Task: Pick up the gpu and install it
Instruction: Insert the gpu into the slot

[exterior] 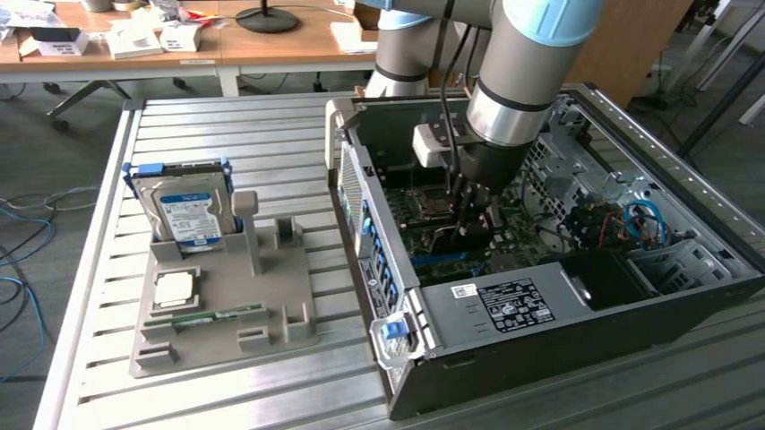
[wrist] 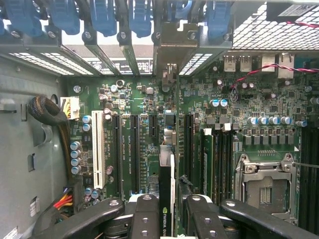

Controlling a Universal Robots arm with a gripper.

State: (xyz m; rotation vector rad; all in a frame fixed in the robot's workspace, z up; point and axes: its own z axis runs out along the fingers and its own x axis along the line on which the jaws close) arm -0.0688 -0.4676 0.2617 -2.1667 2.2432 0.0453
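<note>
Inside the case [exterior: 669, 296], the hand [wrist: 167, 209] gripped the gpu [wrist: 166, 189] edge-on just above the motherboard [wrist: 144, 104] slots, its bracket [wrist: 169, 45] near the rear openings, so pickup looked done and seating remained.

Gpu [wrist: 166, 196]: thin dark card, seen edge-on in wrist view, green-white logo strip on its edge. Stands upright, clamped betw the two pads of the hand [wrist: 167, 219], long edge running toward the slot brackets, over the motherboard's expansion slots inside the open PC case. In exterior view, dark shape [exterior: 468, 224] under hand, just above board.
</note>
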